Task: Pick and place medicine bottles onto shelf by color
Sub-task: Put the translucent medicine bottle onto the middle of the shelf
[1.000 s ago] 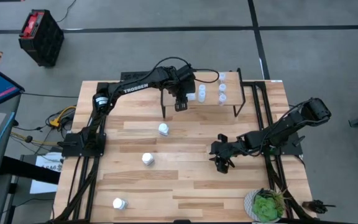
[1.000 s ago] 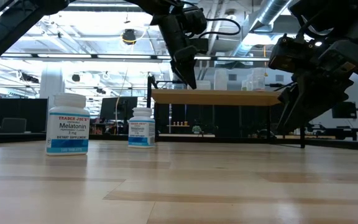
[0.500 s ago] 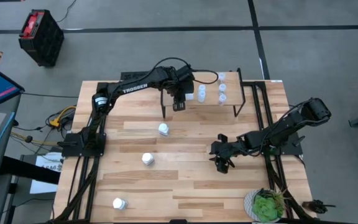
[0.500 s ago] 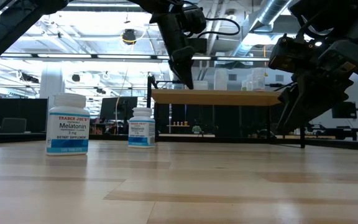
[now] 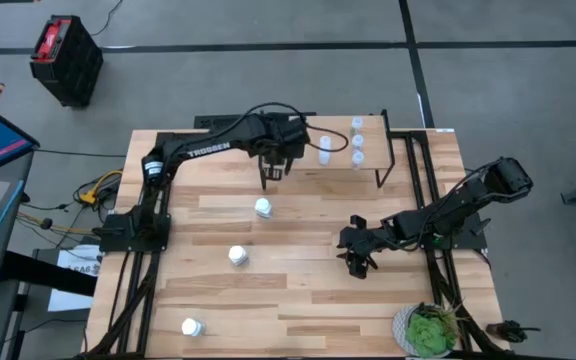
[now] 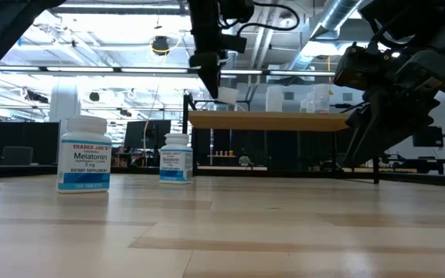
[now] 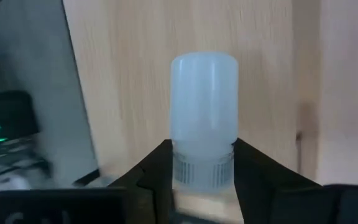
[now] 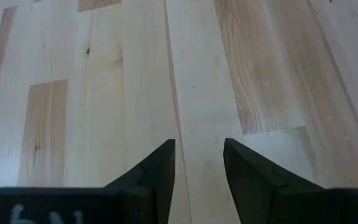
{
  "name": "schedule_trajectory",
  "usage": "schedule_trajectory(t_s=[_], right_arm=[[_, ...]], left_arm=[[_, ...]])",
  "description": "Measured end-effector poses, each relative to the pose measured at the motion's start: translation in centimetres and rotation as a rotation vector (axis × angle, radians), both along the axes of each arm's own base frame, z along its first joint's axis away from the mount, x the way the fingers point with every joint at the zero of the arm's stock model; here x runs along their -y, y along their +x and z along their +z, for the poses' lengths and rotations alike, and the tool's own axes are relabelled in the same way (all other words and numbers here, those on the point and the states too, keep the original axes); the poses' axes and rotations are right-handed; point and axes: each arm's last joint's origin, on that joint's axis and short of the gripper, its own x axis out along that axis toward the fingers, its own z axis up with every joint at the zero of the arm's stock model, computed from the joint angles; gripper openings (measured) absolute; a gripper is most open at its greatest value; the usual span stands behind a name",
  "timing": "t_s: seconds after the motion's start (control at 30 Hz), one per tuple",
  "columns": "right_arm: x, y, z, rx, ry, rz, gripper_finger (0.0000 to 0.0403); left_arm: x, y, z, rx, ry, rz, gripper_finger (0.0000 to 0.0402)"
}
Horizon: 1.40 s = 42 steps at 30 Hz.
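The shelf [image 5: 339,152] stands at the table's far side; in the low view its light-wood top [image 6: 269,121] is raised on black legs. Several pale bottles [image 5: 357,142] stand on its right part, one more [image 5: 324,150] near its middle. Three white bottles stand on the table [image 5: 263,208] [image 5: 237,256] [image 5: 191,326]; two show in the low view [image 6: 84,154] [image 6: 176,158]. My left gripper [image 5: 276,166] is over the shelf's left end, shut on a pale translucent bottle [image 7: 204,106]. My right gripper [image 5: 358,263] hangs open and empty over the table's right middle. My left gripper pinches the pale bottle's ribbed cap [image 7: 204,169] between its two fingers, one on each side. The bottle's body reaches forward past the fingertips toward the shelf's wood. Whether its base touches the shelf, I cannot tell.
A green potted plant [image 5: 428,330] stands at the table's near right corner. The right arm lies along the table's right side. The shelf's black legs [image 5: 263,172] stand on the table below my left gripper.
My left gripper has moved along the shelf toward the table's left edge and risen a little, its fingers turning from slanted to more upright. The pale bottle seen beside it earlier no longer shows there in the high view.
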Motion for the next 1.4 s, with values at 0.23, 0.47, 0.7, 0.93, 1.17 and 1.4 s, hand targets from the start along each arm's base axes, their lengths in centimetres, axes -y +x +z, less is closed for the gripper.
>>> schedule_trajectory(t_s=[0.23,0.47,0.7,0.93,1.17,1.4], right_arm=[[0.0,0.0,0.0,-0.001,0.000,0.000,0.0159],[0.0,0.0,0.0,-0.001,-0.001,0.001,0.0159],[0.0,0.0,0.0,-0.002,-0.001,0.000,0.0159],[0.0,-0.1,0.0,-0.007,-0.003,0.000,0.0159],[0.1,-0.2,-0.1,-0.022,-0.007,0.000,0.0159],[0.1,-0.2,-0.1,-0.022,-0.008,0.001,0.0159]], left_arm=[[2.0,0.4,-0.3,-0.212,0.226,-0.129,0.0112],[4.0,1.1,0.0,-0.367,0.383,-0.321,0.0110],[4.8,1.3,0.1,-0.528,0.438,-0.538,0.0111],[4.6,1.5,-1.4,-0.714,0.510,-0.655,0.0111],[4.3,2.0,-2.7,-0.834,0.636,-0.638,0.0108],[5.1,2.3,-2.7,-0.852,0.644,-0.701,0.0112]])
